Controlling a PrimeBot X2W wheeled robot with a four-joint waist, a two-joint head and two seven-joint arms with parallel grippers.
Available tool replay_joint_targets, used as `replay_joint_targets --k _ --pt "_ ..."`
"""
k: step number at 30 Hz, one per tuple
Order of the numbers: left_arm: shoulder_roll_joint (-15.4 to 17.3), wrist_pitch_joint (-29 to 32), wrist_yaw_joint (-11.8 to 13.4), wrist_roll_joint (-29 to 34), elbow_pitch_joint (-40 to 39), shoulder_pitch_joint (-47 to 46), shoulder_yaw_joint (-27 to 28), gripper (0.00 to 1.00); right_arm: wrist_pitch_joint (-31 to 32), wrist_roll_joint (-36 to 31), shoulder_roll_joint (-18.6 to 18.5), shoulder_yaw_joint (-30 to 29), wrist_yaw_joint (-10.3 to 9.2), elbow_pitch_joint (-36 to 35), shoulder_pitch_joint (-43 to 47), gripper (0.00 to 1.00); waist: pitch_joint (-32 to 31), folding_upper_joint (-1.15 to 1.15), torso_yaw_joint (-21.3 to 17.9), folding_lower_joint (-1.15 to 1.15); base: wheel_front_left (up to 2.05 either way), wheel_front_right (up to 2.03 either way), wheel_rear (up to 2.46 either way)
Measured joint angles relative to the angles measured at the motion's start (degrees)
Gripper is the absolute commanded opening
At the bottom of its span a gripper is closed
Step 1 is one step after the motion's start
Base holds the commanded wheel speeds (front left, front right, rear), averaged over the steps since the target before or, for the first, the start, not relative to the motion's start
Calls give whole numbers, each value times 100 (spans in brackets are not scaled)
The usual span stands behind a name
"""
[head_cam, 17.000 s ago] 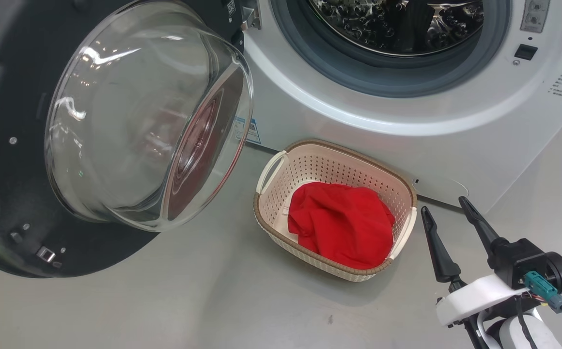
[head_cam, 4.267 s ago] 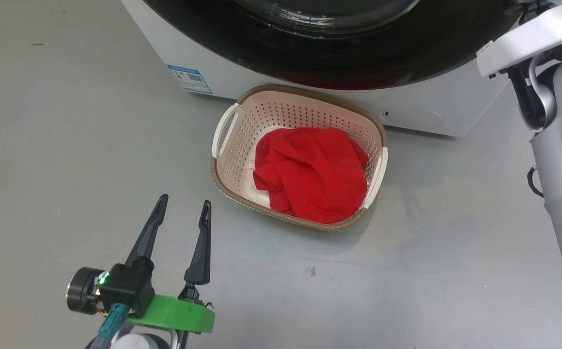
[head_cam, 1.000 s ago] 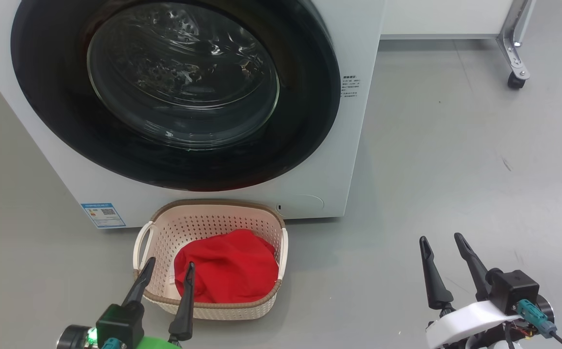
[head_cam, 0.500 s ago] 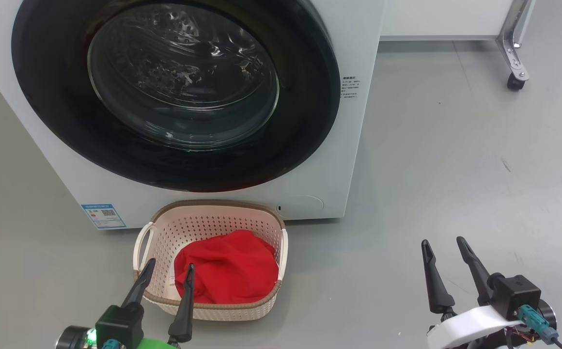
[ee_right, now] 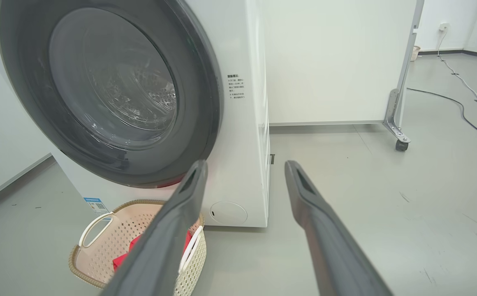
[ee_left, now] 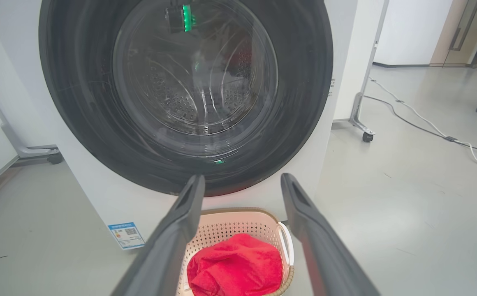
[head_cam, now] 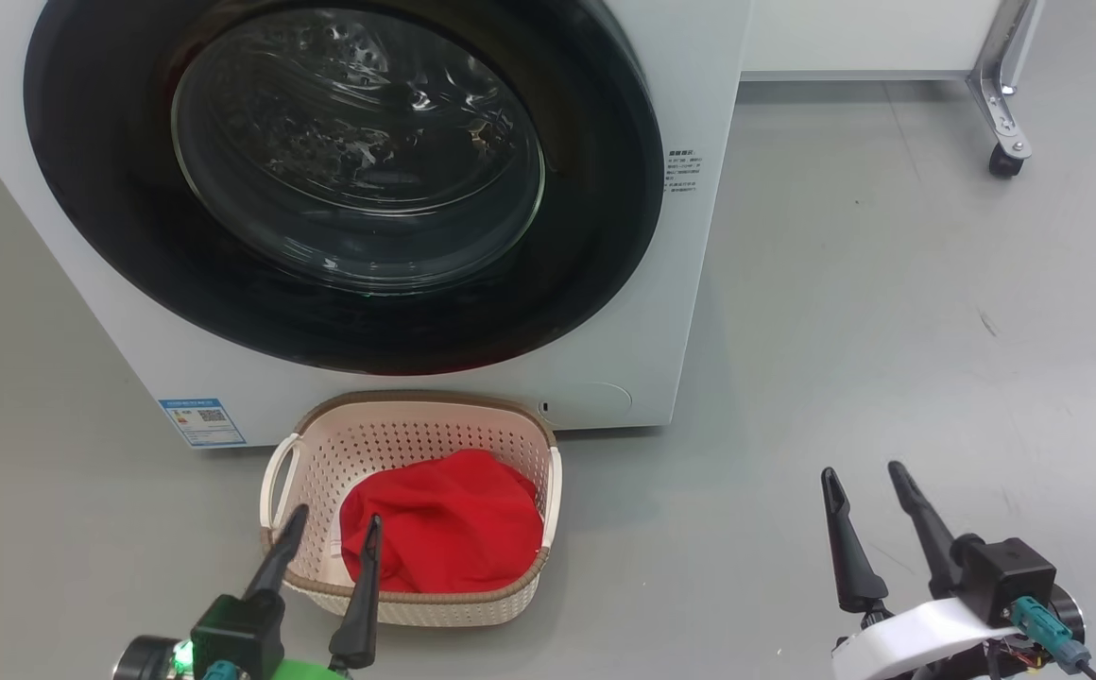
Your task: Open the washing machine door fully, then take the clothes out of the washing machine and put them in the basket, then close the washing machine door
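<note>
Fingers of the left gripper (head_cam: pixel 336 515) and right gripper (head_cam: pixel 862 469) stand spread, empty. Red clothes (head_cam: pixel 441 519) lie in the basket (head_cam: pixel 406 399) on the floor (head_cam: pixel 888 283) before the washing machine (head_cam: pixel 690 76), under its shut door (head_cam: pixel 595 236).

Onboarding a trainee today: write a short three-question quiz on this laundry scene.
1. True or false: the washing machine door is closed.
2. What holds the clothes?
3. The left gripper and right gripper are: A both open and empty, B both shut, C one holding fabric.
Key: 1 true; 2 the basket; 3 A.
</note>
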Motion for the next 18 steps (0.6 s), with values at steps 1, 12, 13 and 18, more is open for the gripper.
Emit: replay_joint_targets --k 1,12,13,18 --pt "-8 0 -1 0 22 0 -8 0 0 0 3 2 2 22 1 0 0 0 0 0 0 0 0" --pt "-82 0 -41 -257 278 158 -75 0 30 266 76 37 9 309 132 0 -4 0 -16 0 0 0 0" --pt "-85 -1 -59 -319 259 163 -75 0 34 339 76 34 10 303 132 0 -4 0 -19 0 0 0 0" --pt "-101 -2 -108 -746 213 164 -34 0 92 751 79 -15 63 271 132 0 -5 0 -33 0 0 0 0"
